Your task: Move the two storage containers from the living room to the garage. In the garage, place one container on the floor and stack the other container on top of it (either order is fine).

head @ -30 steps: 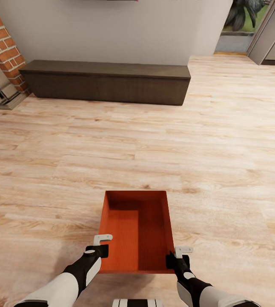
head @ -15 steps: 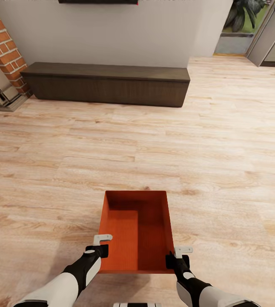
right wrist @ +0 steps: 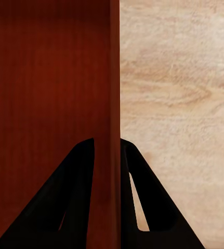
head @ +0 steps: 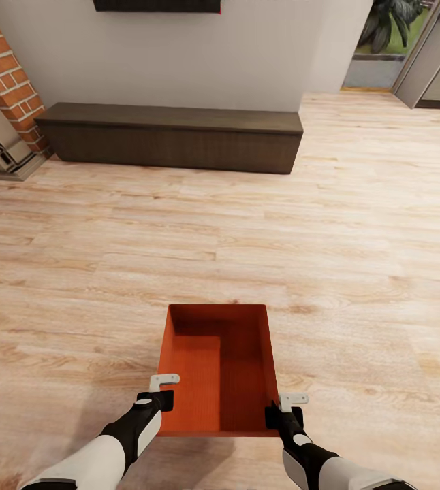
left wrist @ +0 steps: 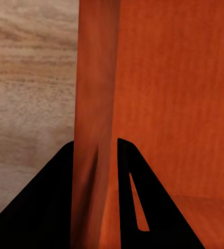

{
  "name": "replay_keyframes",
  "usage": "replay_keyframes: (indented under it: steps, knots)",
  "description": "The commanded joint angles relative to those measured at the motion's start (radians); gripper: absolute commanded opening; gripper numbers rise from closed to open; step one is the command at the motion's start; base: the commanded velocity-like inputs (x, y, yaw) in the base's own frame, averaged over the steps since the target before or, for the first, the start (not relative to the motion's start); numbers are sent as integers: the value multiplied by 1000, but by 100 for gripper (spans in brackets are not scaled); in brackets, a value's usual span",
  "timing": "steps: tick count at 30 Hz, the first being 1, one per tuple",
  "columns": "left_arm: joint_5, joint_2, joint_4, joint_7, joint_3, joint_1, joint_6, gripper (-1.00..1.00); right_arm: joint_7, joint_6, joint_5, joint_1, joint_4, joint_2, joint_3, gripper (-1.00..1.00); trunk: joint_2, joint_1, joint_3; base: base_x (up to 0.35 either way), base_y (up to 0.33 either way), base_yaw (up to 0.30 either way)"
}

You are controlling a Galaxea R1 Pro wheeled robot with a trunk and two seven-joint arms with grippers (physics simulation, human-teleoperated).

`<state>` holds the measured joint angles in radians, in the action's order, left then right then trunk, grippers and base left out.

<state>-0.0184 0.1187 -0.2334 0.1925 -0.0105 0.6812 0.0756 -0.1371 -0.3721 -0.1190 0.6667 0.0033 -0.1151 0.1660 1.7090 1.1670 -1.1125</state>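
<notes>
Over the living room (head: 356,224) planks, both end effectors pinch the storage container (head: 218,371) walls.

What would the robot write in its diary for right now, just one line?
room: living room, wood floor | carried: storage container, empty | left gripper: clamped on left wall | right gripper: clamped on right wall | ahead: dark bench

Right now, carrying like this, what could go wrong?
1. Each gripper, left and right, pinches only a thin side wall of the orange-red rectangular storage container near its rear end; the far end could sag or slip.
2. The long low dark bench lies ahead; driving forward could hit it.
</notes>
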Motion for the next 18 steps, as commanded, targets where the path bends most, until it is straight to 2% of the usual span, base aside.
replay_keyframes:
  steps: [1, 18]
  knots:
    - [15, 0, -3, 13, -16, 0, 7, -100, -12, -8, -36, 1, 1, 0, -26, -100, -7, -4, 3, 0, 0, 0]
    - [15, 0, -7, 12, -16, 0, 7, -100, -9, -10, -36, 1, 1, 0, -26, -100, -126, -69, 56, 0, 0, 0]
